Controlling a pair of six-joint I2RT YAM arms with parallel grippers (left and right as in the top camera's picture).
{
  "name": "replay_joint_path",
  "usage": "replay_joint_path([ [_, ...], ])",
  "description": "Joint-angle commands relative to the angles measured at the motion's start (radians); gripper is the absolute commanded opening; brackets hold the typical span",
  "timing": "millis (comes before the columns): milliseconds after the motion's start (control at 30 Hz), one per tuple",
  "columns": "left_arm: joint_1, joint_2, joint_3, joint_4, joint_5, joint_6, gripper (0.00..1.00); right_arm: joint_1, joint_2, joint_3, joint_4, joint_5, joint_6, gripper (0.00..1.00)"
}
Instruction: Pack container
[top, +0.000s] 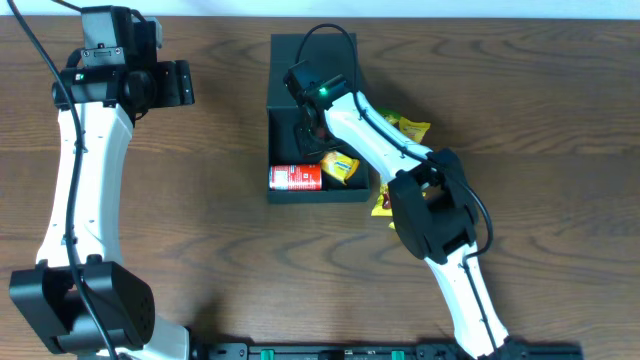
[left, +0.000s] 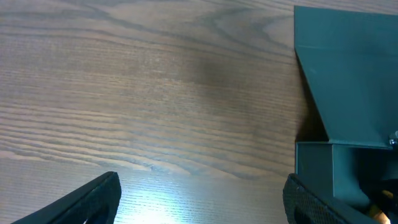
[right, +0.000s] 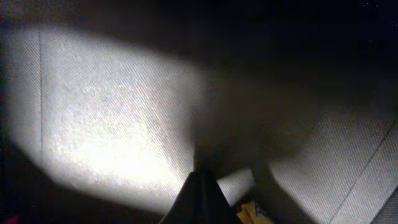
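Observation:
The dark teal container (top: 290, 65) stands open in the middle of the table, its flap lid raised at the far side. Inside lie a red can (top: 295, 177) and a yellow snack packet (top: 340, 166). My right gripper (top: 308, 122) reaches down into the container. In the right wrist view it (right: 199, 177) is shut on nothing, just above the lit container floor (right: 112, 124), with a yellow packet (right: 252, 213) beside it. My left gripper (top: 180, 83) hangs open over bare table left of the container (left: 348, 93); nothing lies between its fingers (left: 93, 199).
At least three more yellow snack packets lie on the table right of the container, among them one (top: 412, 128) at its far right and one (top: 382, 203) near its front corner, partly under my right arm. The wooden table (top: 520, 100) extends on both sides.

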Motion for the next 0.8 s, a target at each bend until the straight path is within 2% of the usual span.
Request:
replay_joint_path([
  [0,0.003,0.008,0.008,0.0,0.003,-0.011,0.85,-0.005,0.013,-0.001,-0.026,-0.011,-0.037,0.01],
  [767,0.003,0.008,0.008,-0.001,0.004,-0.012,0.85,0.006,0.013,-0.014,-0.093,-0.113,-0.186,0.01],
])
